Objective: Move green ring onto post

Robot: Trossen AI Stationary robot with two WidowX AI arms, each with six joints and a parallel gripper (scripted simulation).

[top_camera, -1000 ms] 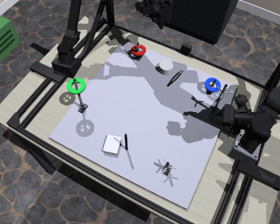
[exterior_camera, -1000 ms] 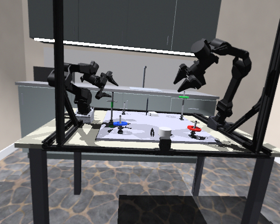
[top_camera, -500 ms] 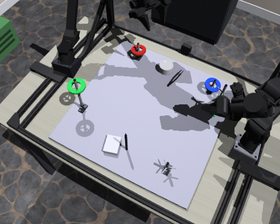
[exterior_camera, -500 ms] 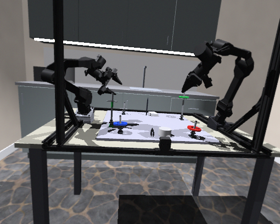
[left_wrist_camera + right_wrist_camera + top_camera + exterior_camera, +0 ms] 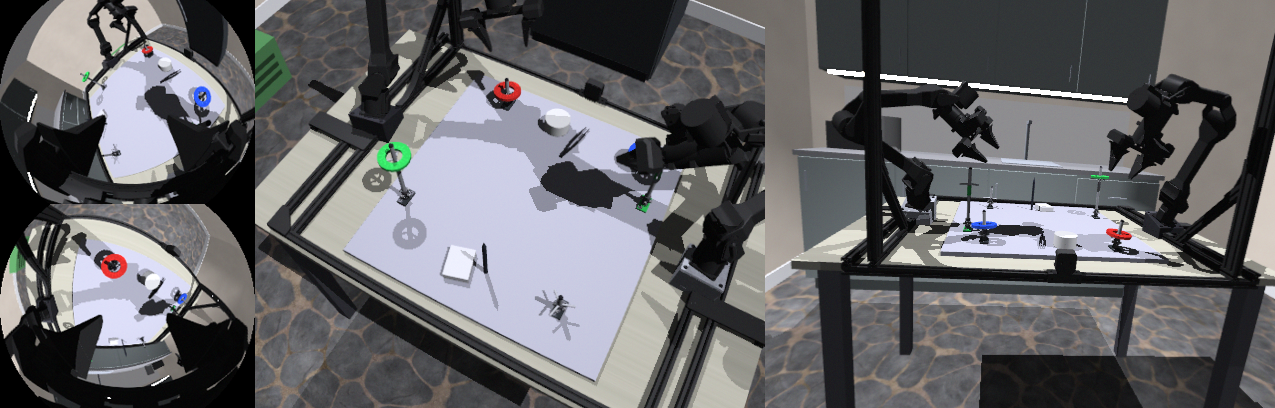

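Top view: green ring (image 5: pixel 406 159) (image 5: pixel 1092 176) (image 5: pixel 84 78)'s on its tall post, well apart from the right gripper (image 5: pixel 508 47) (image 5: pixel 1122 173) (image 5: pixel 135 316), wide open, empty. Exterior: ring's below those jaws; I'd lift straight up first. Left wrist: left gripper (image 5: pixel 632 158) (image 5: pixel 992 155) (image 5: pixel 137 117) gapes, empty. Right wrist: can't spot it.

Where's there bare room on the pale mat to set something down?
Widest: the middle, between the white block and the green-footed post. Another patch separates that post from the small pinned post. Crowding: white cylinder, black tweezers, blue ring.
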